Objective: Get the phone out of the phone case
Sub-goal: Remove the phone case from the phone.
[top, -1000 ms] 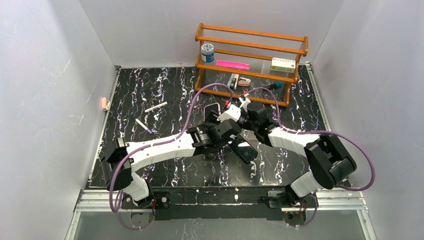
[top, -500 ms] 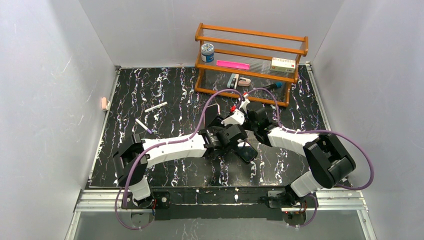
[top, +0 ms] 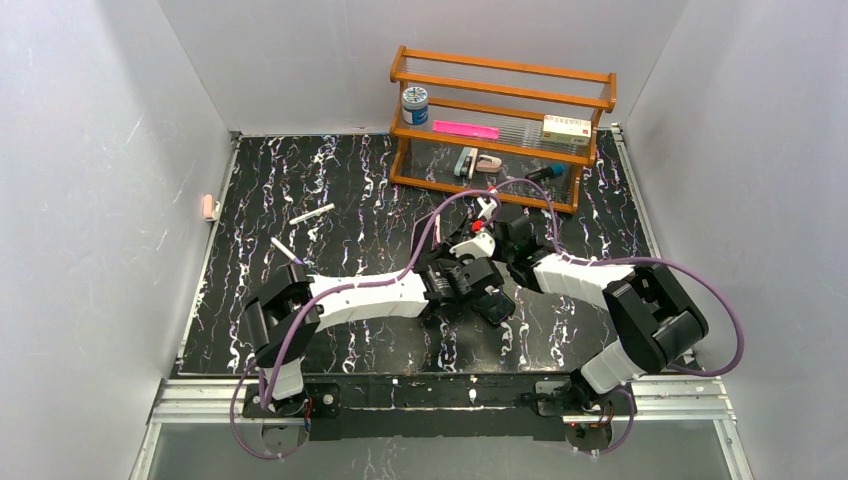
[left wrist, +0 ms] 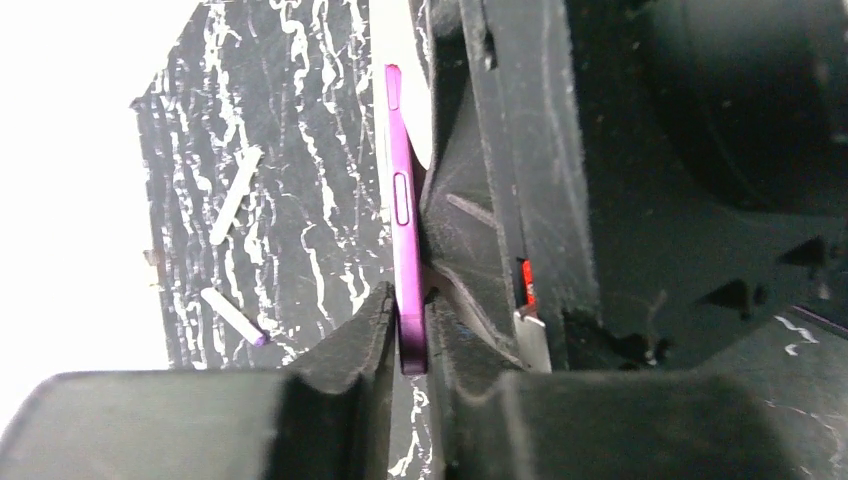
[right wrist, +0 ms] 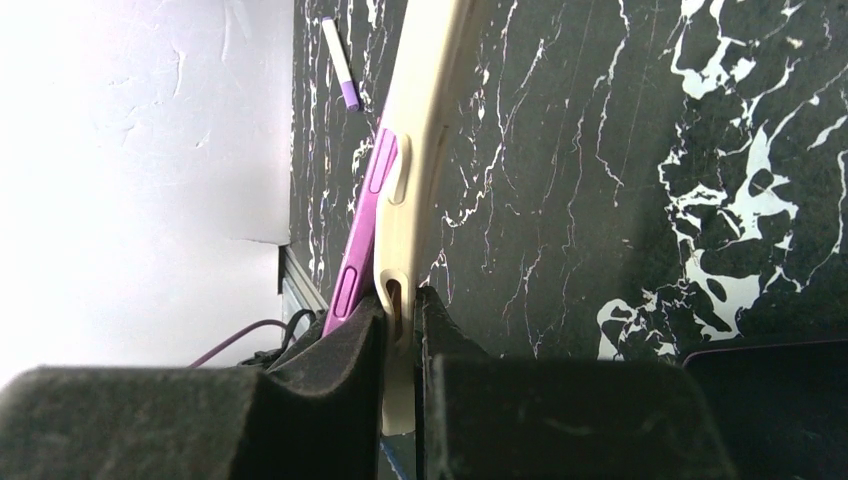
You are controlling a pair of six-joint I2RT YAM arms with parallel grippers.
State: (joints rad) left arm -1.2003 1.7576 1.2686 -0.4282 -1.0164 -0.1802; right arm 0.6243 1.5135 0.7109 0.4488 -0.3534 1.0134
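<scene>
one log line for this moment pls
left gripper: shut on purple phone | right gripper: shut on cream case | state: purple phone angled partly out of cream case | task: not yet done

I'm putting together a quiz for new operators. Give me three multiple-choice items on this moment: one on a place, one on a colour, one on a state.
1. Where does the purple-tipped pen lie?
A. on the rack
B. on the table
C. on a plate

2. What colour is the edge of the phone?
A. purple
B. green
C. red

3. The right jaws are:
A. wide open
B. shut on a pen
C. shut on the case

Key:
1 B: the top view shows it flat on the marbled top.
2 A: the left wrist view shows a purple edge with side buttons.
3 C: the right wrist view shows them pinching the cream rim.
</scene>
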